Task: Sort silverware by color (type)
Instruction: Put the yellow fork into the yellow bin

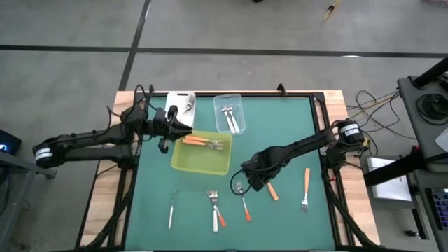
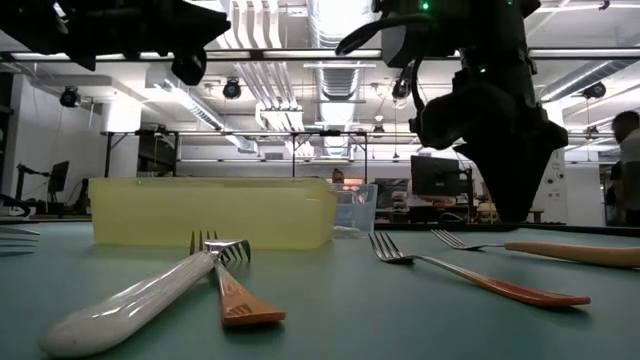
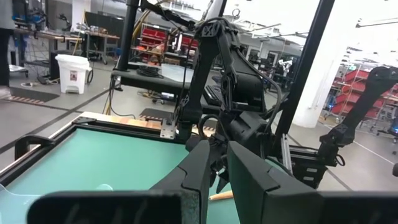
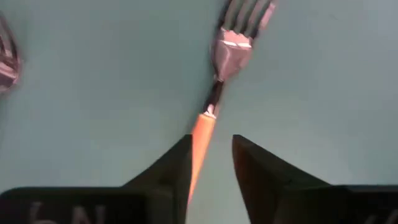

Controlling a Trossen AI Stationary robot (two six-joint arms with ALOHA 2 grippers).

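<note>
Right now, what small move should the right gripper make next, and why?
Probably lower and close. The right gripper stands over an orange-handled fork lying on the mat, its fingers apart with the handle between them. The left gripper waits by the tray, which already holds orange-handled forks.

Overhead view looks straight down on my desk (image 1: 280,133); low view looks level across it; both share the yellow tray (image 1: 201,155); only the right wrist view sits close.
</note>
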